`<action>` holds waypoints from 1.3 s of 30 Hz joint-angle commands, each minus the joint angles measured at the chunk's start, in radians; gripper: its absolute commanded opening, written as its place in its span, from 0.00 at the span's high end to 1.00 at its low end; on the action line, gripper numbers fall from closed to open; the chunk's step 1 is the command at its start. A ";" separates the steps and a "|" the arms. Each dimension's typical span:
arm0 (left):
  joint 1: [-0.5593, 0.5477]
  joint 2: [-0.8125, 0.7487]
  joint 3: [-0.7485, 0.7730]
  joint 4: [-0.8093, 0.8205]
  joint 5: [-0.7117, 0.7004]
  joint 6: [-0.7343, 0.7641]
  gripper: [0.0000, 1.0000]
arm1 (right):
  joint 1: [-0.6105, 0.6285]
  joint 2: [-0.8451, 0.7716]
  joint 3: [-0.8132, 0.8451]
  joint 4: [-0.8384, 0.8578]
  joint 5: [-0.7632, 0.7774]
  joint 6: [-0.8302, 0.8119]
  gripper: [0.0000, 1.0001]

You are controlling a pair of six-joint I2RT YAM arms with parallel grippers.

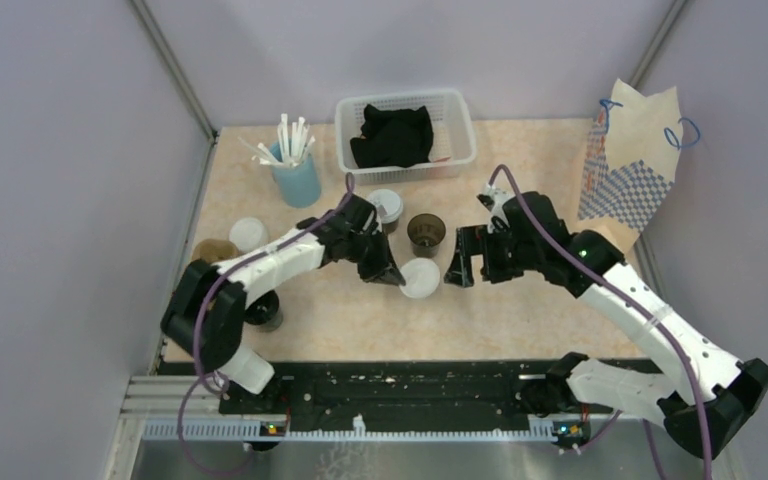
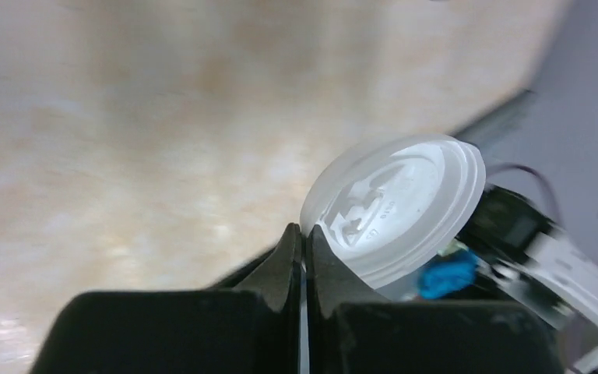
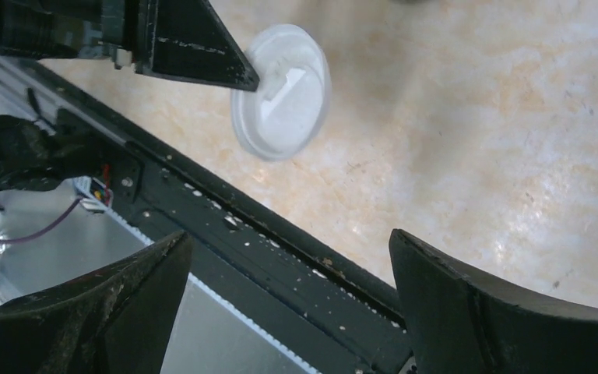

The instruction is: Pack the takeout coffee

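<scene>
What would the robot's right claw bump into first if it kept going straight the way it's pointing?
Most likely the white lid, pinched at its rim by the left gripper, directly ahead of the open right gripper, though height is hard to judge.

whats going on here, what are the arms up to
The left gripper is shut on the rim of a translucent white lid, holding it tilted over the table. The right gripper is open and empty, facing it. An open dark cup stands just behind the lid.
</scene>
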 commanded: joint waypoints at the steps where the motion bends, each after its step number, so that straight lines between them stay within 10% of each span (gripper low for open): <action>1: 0.034 -0.240 -0.063 0.291 0.433 -0.234 1.00 | 0.000 -0.084 0.108 0.063 -0.112 -0.074 0.03; 15: 0.041 -0.129 -0.073 1.940 0.486 -1.187 1.00 | -0.016 -0.004 0.420 0.489 -0.334 0.240 0.01; 39: 0.045 -0.090 -0.023 2.001 0.486 -1.265 1.00 | -0.115 0.003 0.264 0.773 -0.520 0.401 0.03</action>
